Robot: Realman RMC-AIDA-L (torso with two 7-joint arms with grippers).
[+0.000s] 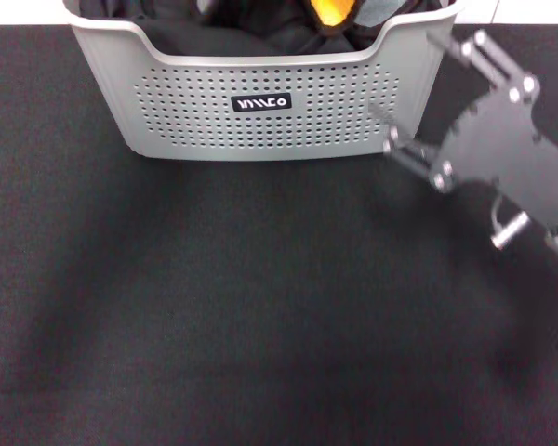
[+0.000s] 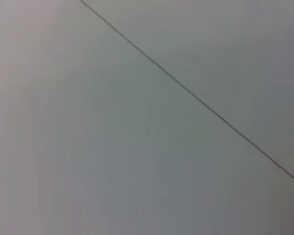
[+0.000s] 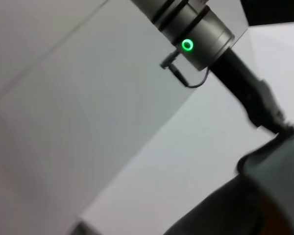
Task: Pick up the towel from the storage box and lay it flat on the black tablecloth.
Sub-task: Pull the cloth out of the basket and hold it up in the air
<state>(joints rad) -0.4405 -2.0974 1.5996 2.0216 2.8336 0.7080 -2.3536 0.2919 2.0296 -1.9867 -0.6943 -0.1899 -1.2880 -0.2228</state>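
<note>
The light grey storage box (image 1: 260, 121) stands at the far edge of the black tablecloth (image 1: 242, 307). A small orange piece of the towel (image 1: 330, 11) shows above the box's far side, at the top edge of the head view. In the right wrist view the towel's grey reverse with black trim (image 3: 279, 171) hangs from my left gripper (image 3: 279, 128), which looks shut on its upper corner. My right gripper (image 1: 405, 79) hovers open just beside the box's right front corner, holding nothing. The left wrist view shows only a plain grey surface.
Bunched black cloths (image 1: 214, 37) fill the storage box. A white surface runs behind the tablecloth at the top of the head view. The tablecloth stretches wide in front of the box.
</note>
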